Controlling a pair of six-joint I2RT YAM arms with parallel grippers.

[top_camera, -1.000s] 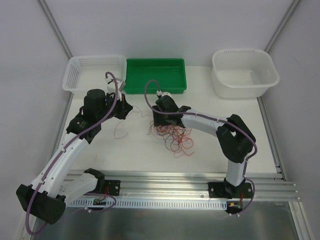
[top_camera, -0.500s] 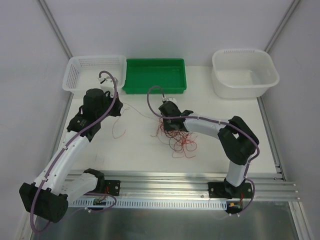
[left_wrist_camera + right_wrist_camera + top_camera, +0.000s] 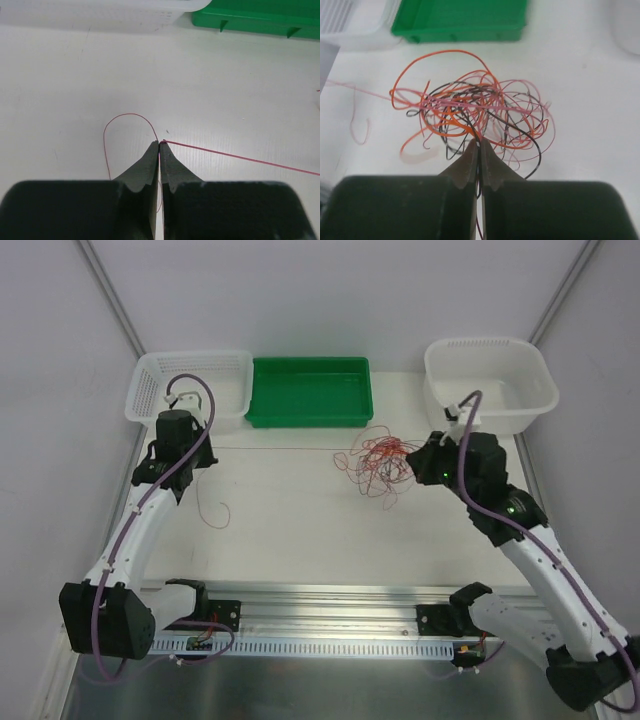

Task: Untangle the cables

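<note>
The cables form a fist-sized tangle (image 3: pixel 378 460) of orange-red, pinkish-red and dark wires, right of the table's middle. My right gripper (image 3: pixel 420 462) is shut on strands at the tangle's right side. In the right wrist view the cables (image 3: pixel 475 112) spread just beyond its closed tips (image 3: pixel 479 140). My left gripper (image 3: pixel 205 452), far to the left, is shut on one pinkish-red wire (image 3: pixel 240 158). That wire (image 3: pixel 275 450) runs straight and taut across to the tangle. Its loose end (image 3: pixel 125 117) curls off the left gripper's tips (image 3: pixel 159 142) and hangs toward the table (image 3: pixel 212 510).
A white mesh basket (image 3: pixel 150 390) stands at the back left, a green tray (image 3: pixel 310 390) beside it, and a white tub (image 3: pixel 490 390) at the back right, just behind the right wrist. A metal rail (image 3: pixel 330 605) runs along the near edge.
My right gripper shut on the tangle and carried it right and toward the back. My left gripper moved left with its wire, which now stretches taut between the two.
</note>
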